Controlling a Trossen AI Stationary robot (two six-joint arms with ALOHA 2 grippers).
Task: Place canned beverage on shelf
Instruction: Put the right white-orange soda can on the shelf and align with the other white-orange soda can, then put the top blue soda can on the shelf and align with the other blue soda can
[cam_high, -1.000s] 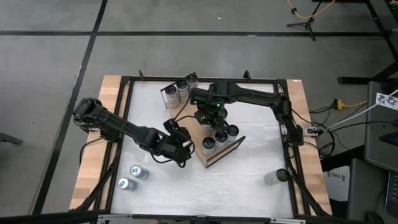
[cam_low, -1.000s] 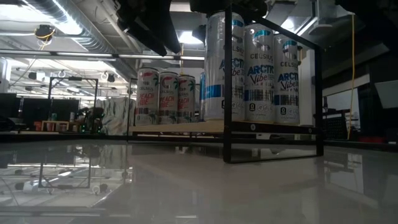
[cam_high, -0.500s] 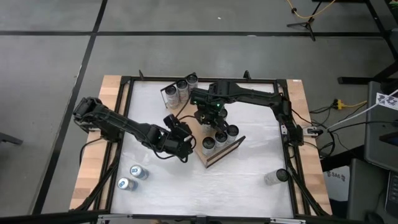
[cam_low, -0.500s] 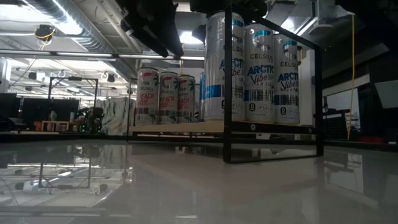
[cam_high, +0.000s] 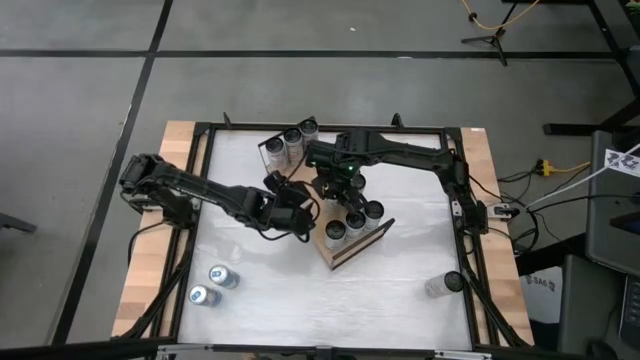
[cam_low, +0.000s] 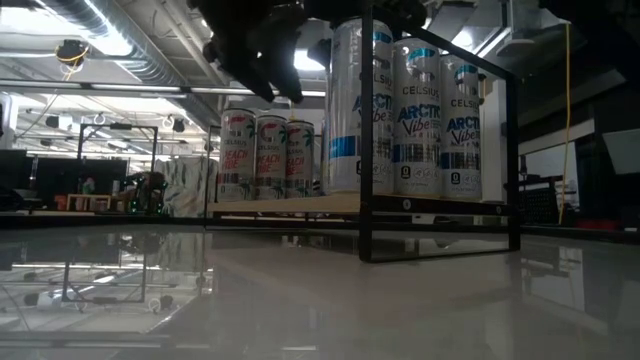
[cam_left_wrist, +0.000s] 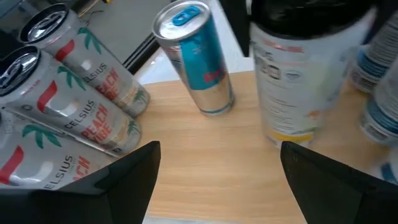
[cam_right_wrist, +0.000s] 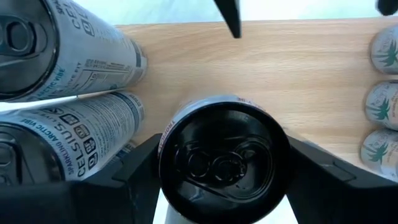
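Jaws of right gripper (cam_right_wrist: 224, 205) pinch black-topped can (cam_right_wrist: 222, 158) upright over shelf (cam_right_wrist: 298, 68) for placing; left gripper (cam_left_wrist: 217, 180) waits nearby, spread

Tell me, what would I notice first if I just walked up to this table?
Probably the wooden shelf in the middle of the table, with both dark arms meeting over it. The right gripper straddles a black-topped can standing on the board, while the left gripper hovers empty beside it. Tall white Celsius cans crowd one end, palm-tree cans the other, and two cans wait near the table's front left.
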